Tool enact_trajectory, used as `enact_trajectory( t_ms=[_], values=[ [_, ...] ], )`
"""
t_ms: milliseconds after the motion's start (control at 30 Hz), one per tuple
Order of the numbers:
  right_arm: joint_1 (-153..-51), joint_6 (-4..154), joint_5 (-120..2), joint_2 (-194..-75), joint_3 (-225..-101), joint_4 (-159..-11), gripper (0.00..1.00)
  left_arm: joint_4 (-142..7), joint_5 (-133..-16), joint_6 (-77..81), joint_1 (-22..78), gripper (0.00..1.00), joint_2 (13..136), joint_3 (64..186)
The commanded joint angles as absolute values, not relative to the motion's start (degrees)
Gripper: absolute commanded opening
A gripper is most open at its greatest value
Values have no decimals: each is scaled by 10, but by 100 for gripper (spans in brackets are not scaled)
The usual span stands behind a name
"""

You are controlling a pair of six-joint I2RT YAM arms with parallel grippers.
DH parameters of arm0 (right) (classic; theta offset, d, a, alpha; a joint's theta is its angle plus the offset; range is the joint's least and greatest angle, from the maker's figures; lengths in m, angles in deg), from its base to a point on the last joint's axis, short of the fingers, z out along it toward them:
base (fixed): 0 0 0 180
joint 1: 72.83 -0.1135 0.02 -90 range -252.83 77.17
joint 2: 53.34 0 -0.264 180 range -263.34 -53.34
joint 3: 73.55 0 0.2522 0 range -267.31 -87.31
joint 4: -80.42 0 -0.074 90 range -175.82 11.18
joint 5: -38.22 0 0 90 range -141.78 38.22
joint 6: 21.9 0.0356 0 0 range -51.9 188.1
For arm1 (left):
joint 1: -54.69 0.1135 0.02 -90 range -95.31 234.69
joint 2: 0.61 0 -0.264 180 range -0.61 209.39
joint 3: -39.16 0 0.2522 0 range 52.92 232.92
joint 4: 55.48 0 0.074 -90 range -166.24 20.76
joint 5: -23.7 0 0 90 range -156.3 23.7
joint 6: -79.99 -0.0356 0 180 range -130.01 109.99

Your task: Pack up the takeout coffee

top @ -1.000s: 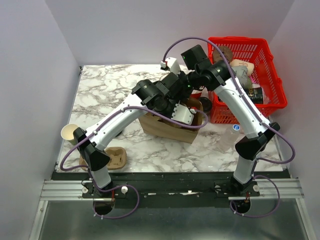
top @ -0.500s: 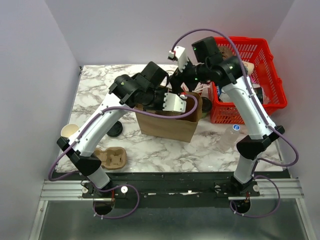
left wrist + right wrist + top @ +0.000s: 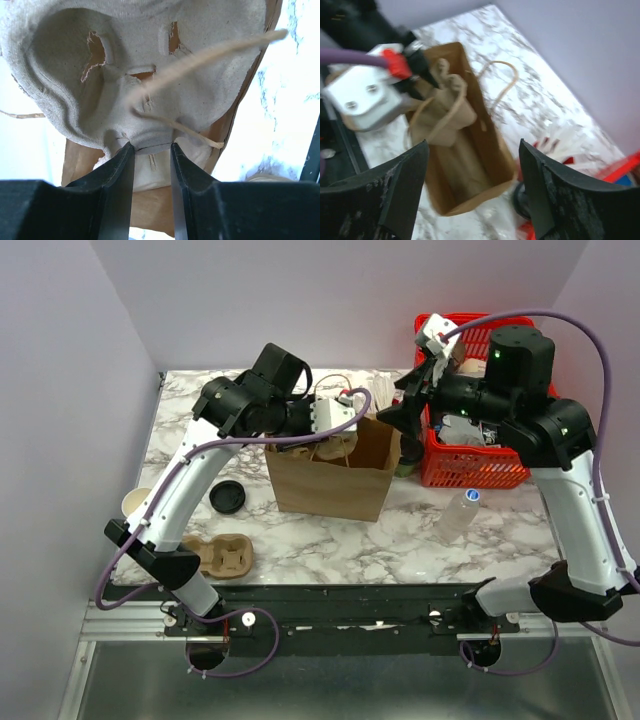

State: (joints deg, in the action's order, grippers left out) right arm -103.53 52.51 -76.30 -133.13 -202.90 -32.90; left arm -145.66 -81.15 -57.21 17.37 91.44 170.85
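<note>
we see a table with a white marble top veined in grey, boxed in by plain pale lilac walls at the back and on both sides. a silver metal rail runs along its near edge. the light is soft and even, with only faint shadows.

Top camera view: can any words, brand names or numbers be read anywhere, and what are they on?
No text can be read anywhere.
Packets in the red basket: some print shows, too small and blurred to read.
Paper bag: plain, no print seen.
Bottle: no readable label.
Pulp cup carrier: bare, no print.
</note>
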Motion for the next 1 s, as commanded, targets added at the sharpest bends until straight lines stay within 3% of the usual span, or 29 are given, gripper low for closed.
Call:
enact_trajectory(
  t_ms=[0,267,833,967],
  values=[
    [-1046,504,-917,-1330,-1978,-333,74,-1561,-852,-542,187,0,921,1729],
    [-1083,495,-945,-1328,-1909,-386,65,-1561,-873,-516,202,0,935,1733],
    [-1144,509,-842,-1323,-1825,-501,62,-1561,-908,-479,220,0,945,1742],
    [-1151,516,-816,-1334,-1827,-507,52,-1561,-906,-482,220,0,941,1736]
  ],
)
